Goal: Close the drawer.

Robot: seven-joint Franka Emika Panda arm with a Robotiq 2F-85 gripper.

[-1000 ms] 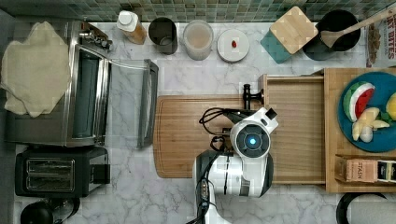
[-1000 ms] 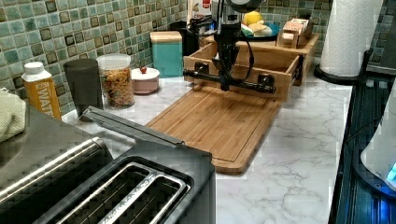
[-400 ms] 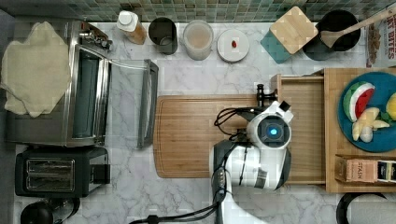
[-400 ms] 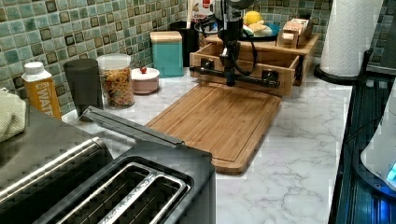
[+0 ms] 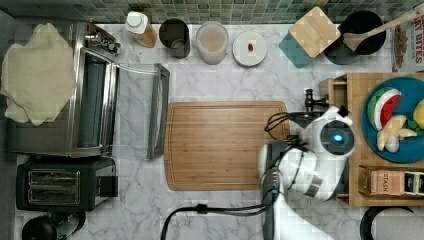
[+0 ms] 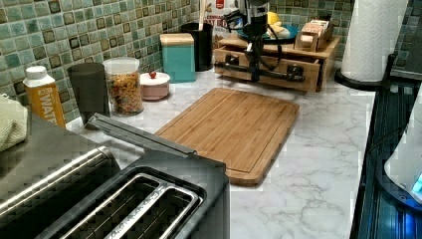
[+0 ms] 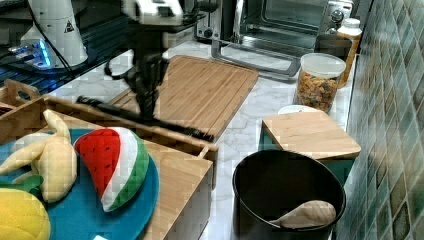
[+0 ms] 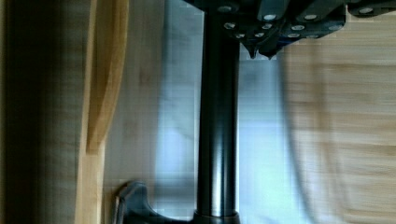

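Hand point(image 6: 255, 74): on drawer's black handle bar point(image 6: 259, 72); gripper nearly closed.
Drawer point(image 6: 266, 64): nearly shut, at cutting board's point(image 5: 225, 145) 3 o'clock in top view.

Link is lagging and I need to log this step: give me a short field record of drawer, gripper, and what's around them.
drawer: nearly shut, front a little proud of the wooden stand
drawer handle: black bar across the front
gripper: at the handle, near its middle
cutting board: bare, flat on the counter in front of the drawer
stand top: blue plate with toy fruit
task state: closing not quite finished
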